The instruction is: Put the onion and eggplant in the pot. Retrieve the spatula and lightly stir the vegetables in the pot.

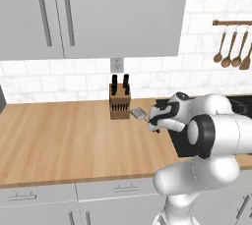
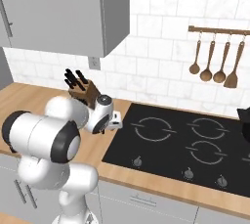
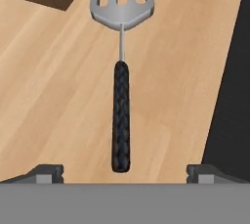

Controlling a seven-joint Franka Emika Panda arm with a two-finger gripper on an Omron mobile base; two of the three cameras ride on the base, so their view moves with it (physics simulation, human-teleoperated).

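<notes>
Your hand (image 3: 122, 171) hangs spread wide over the spatula (image 3: 121, 71), handle centred between the fingers for a grasp off the counter (image 3: 58, 96).

metal-headed spatula (image 3: 121, 71) (ridged black handle)

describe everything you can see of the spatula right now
The spatula lies flat on the wooden counter, beside the knife block and near the black cooktop's edge. Its head is flat silver-grey metal with three slots, joined by a thin metal neck to a slim black textured handle. In the hand view the handle points toward the open claw, whose fingertips straddle its end without touching it.
</notes>
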